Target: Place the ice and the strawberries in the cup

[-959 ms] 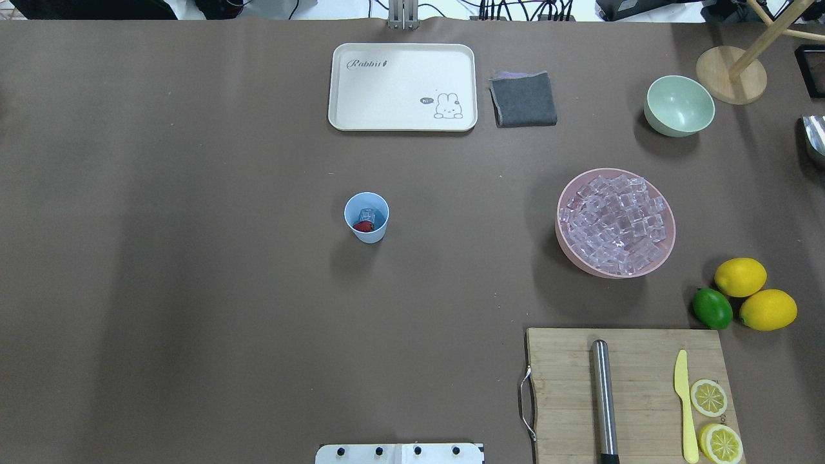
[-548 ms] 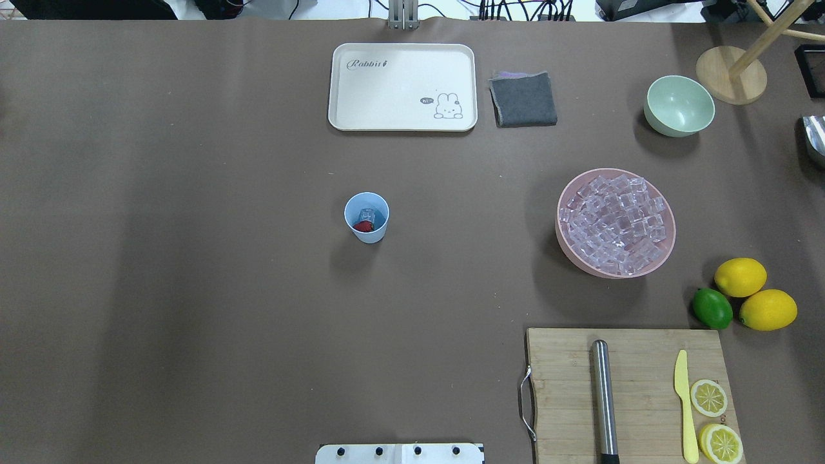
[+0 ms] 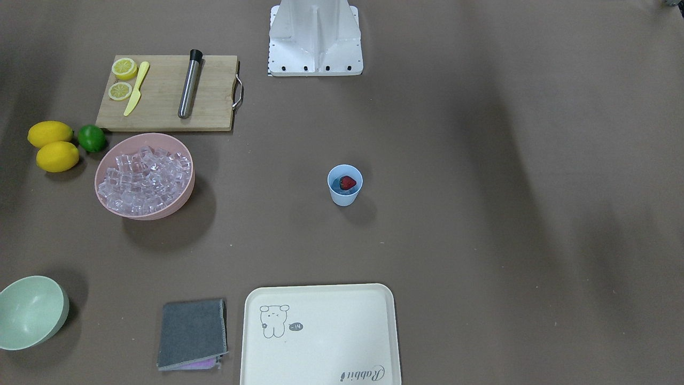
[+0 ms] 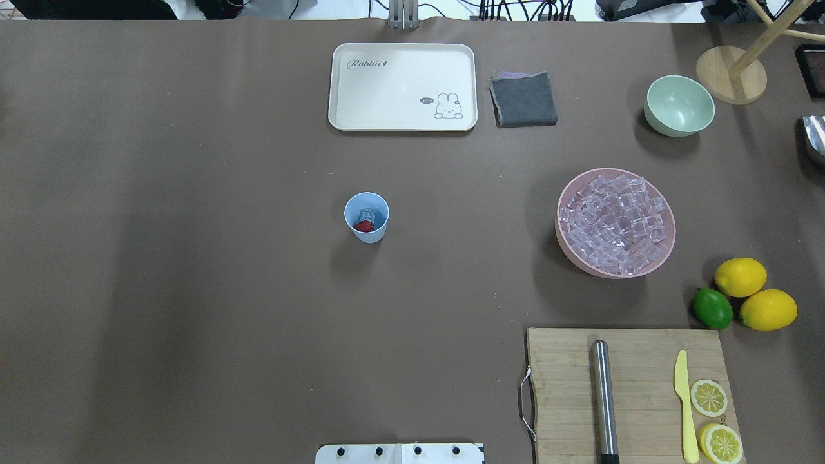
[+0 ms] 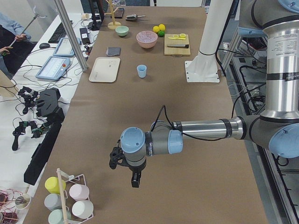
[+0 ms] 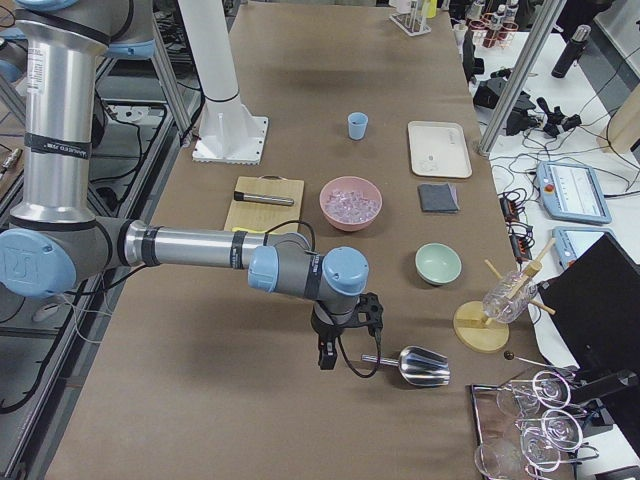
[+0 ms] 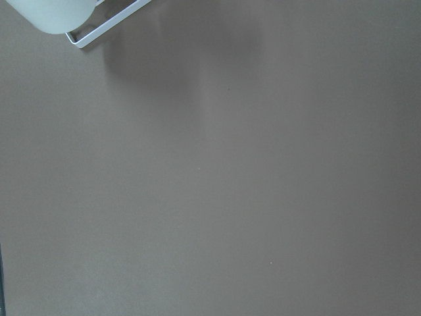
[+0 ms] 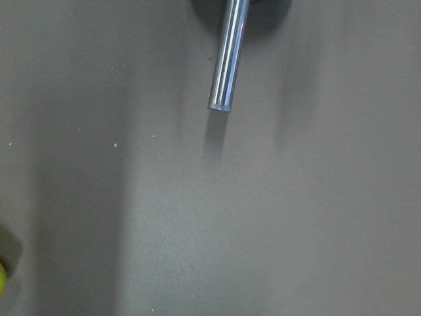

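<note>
The light-blue cup point(image 4: 372, 236) stands upright mid-table, also in the front view point(image 3: 343, 199). Inside it lie the red strawberry point(image 4: 364, 226) point(image 3: 348, 182) and a clear ice cube point(image 4: 367, 214). More ice point(image 4: 612, 222) fills the pink bowl point(image 4: 579, 264) to the cup's right. My left gripper point(image 5: 133, 178) shows only in the left side view, pointing down over bare table far from the cup; I cannot tell if it is open. My right gripper point(image 6: 326, 354) shows only in the right side view, at the table's other end beside a metal scoop point(image 6: 412, 366); I cannot tell if it is open.
A cream tray point(image 4: 341, 119), a grey cloth point(image 4: 523, 98) and a pale green bowl point(image 4: 679, 105) sit at the far side. Two lemons point(image 4: 740, 276) and a lime point(image 4: 712, 308) lie right. A cutting board point(image 4: 561, 386) holds a steel muddler, knife and lemon slices. A mug rack point(image 5: 70, 196) stands near the left arm.
</note>
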Motion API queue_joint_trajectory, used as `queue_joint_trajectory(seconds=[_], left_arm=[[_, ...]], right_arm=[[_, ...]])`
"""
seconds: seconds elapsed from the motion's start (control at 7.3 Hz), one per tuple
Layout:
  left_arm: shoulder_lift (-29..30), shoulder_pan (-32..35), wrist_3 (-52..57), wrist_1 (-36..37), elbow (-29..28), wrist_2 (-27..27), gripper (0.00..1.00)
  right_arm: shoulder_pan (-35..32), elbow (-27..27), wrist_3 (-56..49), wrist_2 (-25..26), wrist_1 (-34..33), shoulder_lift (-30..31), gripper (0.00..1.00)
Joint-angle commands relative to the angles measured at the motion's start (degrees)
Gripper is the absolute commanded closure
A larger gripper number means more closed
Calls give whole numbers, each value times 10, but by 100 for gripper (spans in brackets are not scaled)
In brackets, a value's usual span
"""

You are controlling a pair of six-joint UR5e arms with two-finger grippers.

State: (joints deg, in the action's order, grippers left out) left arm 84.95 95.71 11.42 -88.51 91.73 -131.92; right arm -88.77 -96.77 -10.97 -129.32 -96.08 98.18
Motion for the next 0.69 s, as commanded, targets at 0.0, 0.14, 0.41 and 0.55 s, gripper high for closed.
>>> queue_joint_trajectory(seconds=[0.0, 0.14, 0.41, 0.55], left_arm=[[-1, 0, 1, 0, 2, -1, 2], [-1, 0, 1, 1, 1, -22, 2], [-7, 0, 1, 0, -1, -29, 2], [-8, 0, 1, 0, 0, -29, 2]], right_arm=[[0, -1, 1, -1, 0, 2, 0], [0, -2, 0, -1, 0, 3, 0], [-1, -1, 2, -1, 0, 3, 0], [0, -1, 2, -1, 0, 2, 0]])
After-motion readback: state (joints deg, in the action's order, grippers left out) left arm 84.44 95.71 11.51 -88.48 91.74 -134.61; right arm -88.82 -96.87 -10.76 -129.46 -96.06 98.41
